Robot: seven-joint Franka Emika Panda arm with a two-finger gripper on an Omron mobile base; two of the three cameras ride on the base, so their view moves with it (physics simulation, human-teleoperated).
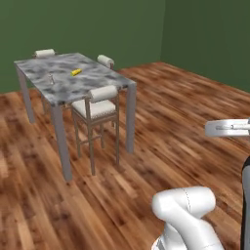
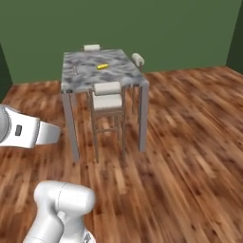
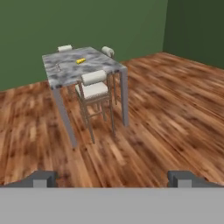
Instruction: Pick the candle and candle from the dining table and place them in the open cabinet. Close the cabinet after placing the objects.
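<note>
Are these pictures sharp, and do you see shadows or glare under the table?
Left base view: soft and low in detail, the candle a faint speck on the dining table. Right base view: floor grain smeared. Hand view: flat even light, no glare, no clear shadow under the table; pincer tips blurred.

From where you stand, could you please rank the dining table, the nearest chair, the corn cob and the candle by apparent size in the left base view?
1. dining table
2. nearest chair, tucked under the table's near edge
3. corn cob
4. candle: about as small as the cob and too tiny to rank firmly against it.
</note>
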